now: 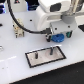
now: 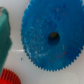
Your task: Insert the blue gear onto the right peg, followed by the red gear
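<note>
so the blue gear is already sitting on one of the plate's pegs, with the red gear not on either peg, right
Not quite. The blue gear is up at the pincer, above and apart from the plate, not on a peg; the exterior view shows both pegs bare. The red gear is indeed on neither.

Exterior view: bright, even lighting; the glossy white tabletop [image 1: 15, 55] is washed nearly featureless; soft faint shadows only; low resolution, edges blocky. The black-rimmed grey rectangular plate [image 1: 45, 56] shows a pale sheen on its surface. Wrist view: strongly blurred throughout; the large bright-blue toothed disc [image 2: 52, 37] has soft, smeared teeth and mottled colour noise; the small bright-red gear [image 2: 7, 77] at the frame's corner is out of focus; white background a muted grey-white.
</note>
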Available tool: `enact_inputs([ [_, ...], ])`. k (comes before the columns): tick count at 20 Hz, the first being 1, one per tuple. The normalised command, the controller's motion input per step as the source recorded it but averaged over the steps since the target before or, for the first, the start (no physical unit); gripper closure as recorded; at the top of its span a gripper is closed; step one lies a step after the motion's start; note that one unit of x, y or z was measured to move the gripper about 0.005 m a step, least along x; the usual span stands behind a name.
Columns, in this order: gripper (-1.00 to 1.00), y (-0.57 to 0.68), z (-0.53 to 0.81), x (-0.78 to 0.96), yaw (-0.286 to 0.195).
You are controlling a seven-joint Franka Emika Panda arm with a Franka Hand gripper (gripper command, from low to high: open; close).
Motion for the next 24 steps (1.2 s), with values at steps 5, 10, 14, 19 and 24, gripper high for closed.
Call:
enact_inputs([
  [5, 1.0, -0.01, 0.02, -0.19, 0.0],
  [10, 1.0, 0.05, 0.53, 0.2, 0.0],
  [14, 1.0, 0.05, 0.53, 0.48, 0.0],
  [19, 1.0, 0.02, 0.5, 0.59, 0.0],
  [24, 1.0, -0.04, 0.49, 0.72, 0.0],
])
